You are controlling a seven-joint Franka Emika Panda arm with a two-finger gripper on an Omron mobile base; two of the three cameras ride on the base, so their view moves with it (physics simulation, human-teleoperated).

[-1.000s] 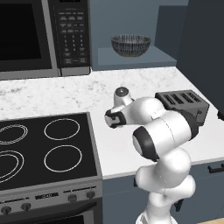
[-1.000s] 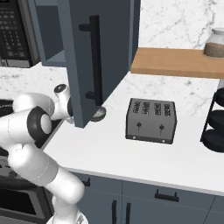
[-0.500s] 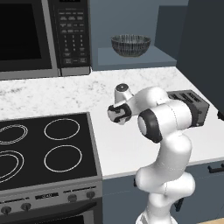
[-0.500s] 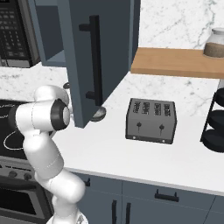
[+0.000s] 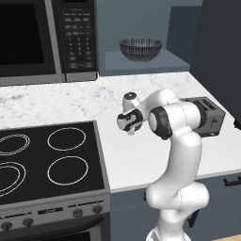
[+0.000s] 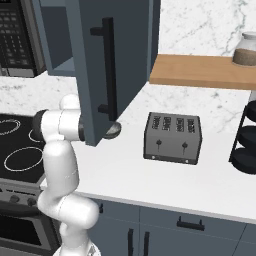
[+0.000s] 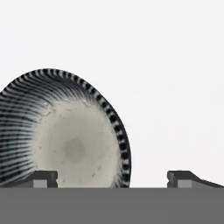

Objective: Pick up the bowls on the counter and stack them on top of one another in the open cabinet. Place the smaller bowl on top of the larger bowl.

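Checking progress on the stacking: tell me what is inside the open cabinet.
One bowl sits alone on the cabinet shelf, nothing visibly stacked on it. Its inside is hidden by its wall, and the open door covers the shelf from the right.

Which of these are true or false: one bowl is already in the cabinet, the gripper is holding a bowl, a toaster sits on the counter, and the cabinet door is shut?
1. One bowl is already on the cabinet shelf. True.
2. The gripper is holding a bowl. False: its jaws stand open and empty, with the smaller bowl lying on the counter ahead of them, off toward one fingertip.
3. A toaster sits on the counter. True.
4. The cabinet door is shut. False: it is swung open.
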